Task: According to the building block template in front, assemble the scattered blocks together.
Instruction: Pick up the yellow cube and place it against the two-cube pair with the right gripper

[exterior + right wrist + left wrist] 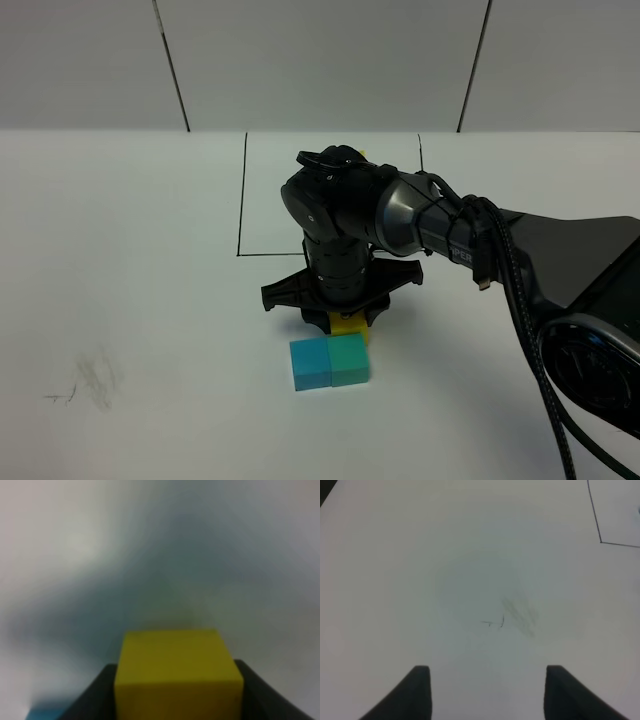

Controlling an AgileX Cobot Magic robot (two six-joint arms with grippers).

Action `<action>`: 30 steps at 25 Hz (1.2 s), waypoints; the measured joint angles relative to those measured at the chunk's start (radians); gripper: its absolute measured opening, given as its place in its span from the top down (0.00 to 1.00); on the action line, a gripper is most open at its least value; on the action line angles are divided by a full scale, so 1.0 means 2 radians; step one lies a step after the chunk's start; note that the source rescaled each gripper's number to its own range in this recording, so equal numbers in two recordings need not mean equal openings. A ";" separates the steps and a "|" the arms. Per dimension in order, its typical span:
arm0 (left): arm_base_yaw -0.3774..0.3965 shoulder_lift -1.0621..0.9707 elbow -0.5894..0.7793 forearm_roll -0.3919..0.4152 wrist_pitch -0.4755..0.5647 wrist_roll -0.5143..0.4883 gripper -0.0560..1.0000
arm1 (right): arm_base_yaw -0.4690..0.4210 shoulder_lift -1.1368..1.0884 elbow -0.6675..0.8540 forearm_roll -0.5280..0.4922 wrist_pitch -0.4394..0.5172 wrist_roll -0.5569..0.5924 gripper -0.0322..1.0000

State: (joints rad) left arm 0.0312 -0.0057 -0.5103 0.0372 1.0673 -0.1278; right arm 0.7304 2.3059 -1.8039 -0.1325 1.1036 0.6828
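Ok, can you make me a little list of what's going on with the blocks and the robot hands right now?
yellow block: held between the right gripper fingers, just behind the teal-green block
sky-blue block: on the table, touching the teal-green block
left gripper: open, holding nothing, over bare table with a grey smudge
template: mostly hidden behind the right arm

A white table (120, 260) fills most of the exterior high view; its surface is matte and evenly lit; near the front left corner there is a grey smudge (98, 378) with small pen marks; behind the far edge stands a pale wall (320, 60) divided by thin dark seams (172, 65) into panels.
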 joint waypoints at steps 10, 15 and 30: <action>0.000 0.000 0.000 0.000 0.000 0.000 0.81 | 0.000 0.007 -0.001 0.008 -0.002 0.004 0.94; 0.000 0.000 0.000 0.000 0.000 0.000 0.81 | 0.000 0.009 -0.001 0.013 -0.003 0.004 0.94; 0.000 0.000 0.000 0.000 0.000 -0.001 0.81 | 0.000 0.011 -0.005 0.021 -0.008 -0.006 0.94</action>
State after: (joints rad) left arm 0.0312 -0.0057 -0.5103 0.0372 1.0673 -0.1298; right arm 0.7312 2.3283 -1.8130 -0.0901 1.0881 0.6713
